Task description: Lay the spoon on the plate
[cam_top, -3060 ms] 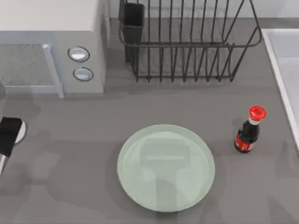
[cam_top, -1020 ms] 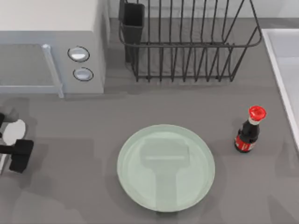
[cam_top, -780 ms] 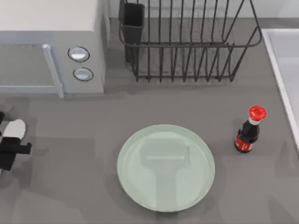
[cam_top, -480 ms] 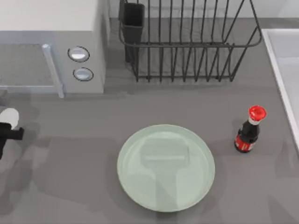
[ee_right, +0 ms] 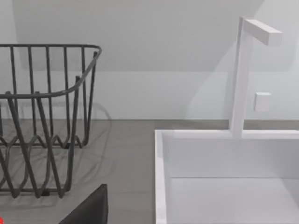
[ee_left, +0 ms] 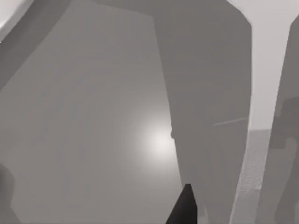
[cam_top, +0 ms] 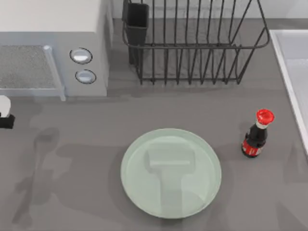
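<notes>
While the pale-green plate lies bare, left gripper's grip can't be judged.

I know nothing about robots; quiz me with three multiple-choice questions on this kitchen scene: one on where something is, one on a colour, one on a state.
1. Where does the bottle stand?
A. on the plate
B. on the counter at the plate's right
C. inside the dish rack

2. What colour is the bottle's cap?
A. red
B. blue
C. yellow

3. What lies on the plate?
A. the spoon
B. the bottle
C. nothing

Answers:
1 B: the bottle stands apart from the plate, at its right.
2 A: the cap is bright red.
3 C: the plate is bare; the spoon is at the top view's left edge by the left gripper.
</notes>
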`<state>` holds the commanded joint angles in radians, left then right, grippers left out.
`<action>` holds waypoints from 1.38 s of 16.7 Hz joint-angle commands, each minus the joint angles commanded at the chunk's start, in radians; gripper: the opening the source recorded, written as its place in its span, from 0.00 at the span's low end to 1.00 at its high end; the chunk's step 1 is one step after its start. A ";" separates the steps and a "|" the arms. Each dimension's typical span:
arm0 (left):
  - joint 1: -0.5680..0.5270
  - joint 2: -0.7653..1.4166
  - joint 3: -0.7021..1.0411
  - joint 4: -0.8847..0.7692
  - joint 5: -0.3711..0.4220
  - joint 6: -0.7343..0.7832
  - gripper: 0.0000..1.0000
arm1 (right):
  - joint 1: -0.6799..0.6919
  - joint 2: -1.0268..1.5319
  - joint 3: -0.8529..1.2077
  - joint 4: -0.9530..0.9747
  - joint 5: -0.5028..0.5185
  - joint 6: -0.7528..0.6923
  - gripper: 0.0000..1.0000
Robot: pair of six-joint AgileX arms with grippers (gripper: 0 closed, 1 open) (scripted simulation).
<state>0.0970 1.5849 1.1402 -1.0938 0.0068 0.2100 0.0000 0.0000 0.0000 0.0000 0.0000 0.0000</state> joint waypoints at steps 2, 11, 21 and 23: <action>0.002 0.004 -0.003 0.003 -0.001 0.002 0.00 | 0.000 0.000 0.000 0.000 0.000 0.000 1.00; -0.195 0.086 0.008 0.013 0.041 -0.454 0.00 | 0.000 0.000 0.000 0.000 0.000 0.000 1.00; -0.614 0.347 0.196 -0.100 0.126 -1.612 0.00 | 0.000 0.000 0.000 0.000 0.000 0.000 1.00; -0.692 0.401 0.258 -0.121 0.121 -1.850 0.00 | 0.000 0.000 0.000 0.000 0.000 0.000 1.00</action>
<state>-0.5952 1.9863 1.3985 -1.2147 0.1280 -1.6399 0.0000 0.0000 0.0000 0.0000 0.0000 0.0000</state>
